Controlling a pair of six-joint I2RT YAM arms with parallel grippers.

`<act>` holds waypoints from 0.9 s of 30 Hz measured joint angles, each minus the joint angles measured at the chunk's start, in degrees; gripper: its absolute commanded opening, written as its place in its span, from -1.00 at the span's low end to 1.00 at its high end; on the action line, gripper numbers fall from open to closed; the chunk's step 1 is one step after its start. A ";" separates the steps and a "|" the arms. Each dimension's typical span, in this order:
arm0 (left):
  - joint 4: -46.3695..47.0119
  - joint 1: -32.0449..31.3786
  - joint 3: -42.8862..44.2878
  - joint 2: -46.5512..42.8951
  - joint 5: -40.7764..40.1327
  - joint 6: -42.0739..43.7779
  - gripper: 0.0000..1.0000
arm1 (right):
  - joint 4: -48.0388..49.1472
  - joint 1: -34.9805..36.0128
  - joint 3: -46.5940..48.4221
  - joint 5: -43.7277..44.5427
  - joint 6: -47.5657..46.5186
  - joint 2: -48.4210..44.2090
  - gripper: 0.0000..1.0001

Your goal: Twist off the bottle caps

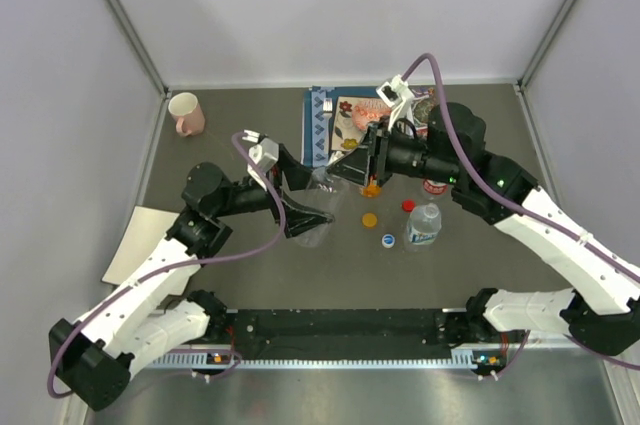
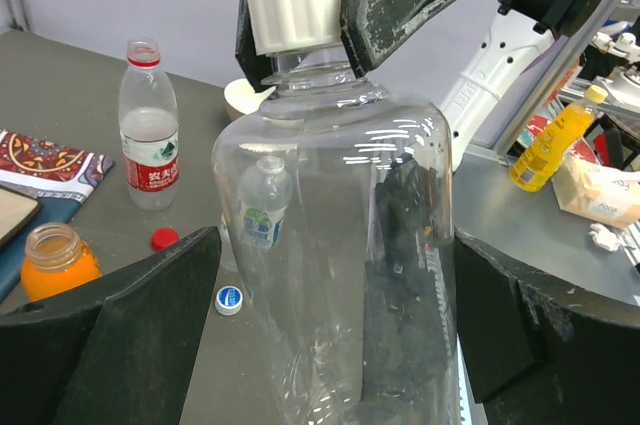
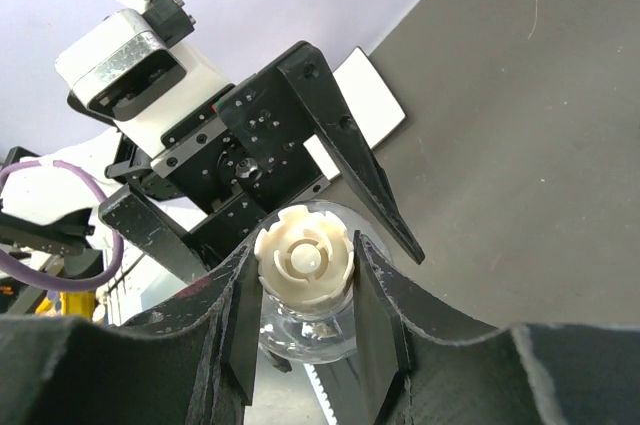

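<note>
Left gripper (image 2: 337, 242), spread wide, clasps the clear bottle (image 2: 330, 185) at the centre of the table (image 1: 300, 280); right gripper (image 3: 306, 267) pinches its white cap (image 3: 305, 253). We judge the risk: the smooth body (thin, slippery) turns with the cap, so nothing unscrews.

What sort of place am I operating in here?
Probably a lab test cell: plain white panel walls box in the grey table, the left arm and right arm are bolted to a black rail, and a pink mug sits as a prop.
</note>
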 measured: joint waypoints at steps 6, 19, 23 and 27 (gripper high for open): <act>-0.02 -0.42 0.15 1.07 1.55 0.20 0.96 | 2.60 -0.24 -2.47 -0.72 0.00 -0.85 -1.00; 0.33 -0.68 1.33 2.16 1.03 -0.74 0.98 | 12.02 -0.26 -12.04 1.05 0.35 -8.96 -1.00; 0.24 -0.74 2.93 4.00 1.42 -2.40 0.98 | 15.91 -0.26 -14.32 2.45 -0.04 -10.43 -1.00; -0.20 -1.53 4.66 6.08 2.34 -3.15 0.95 | 18.05 -0.26 -15.37 3.04 -0.76 -10.99 -1.00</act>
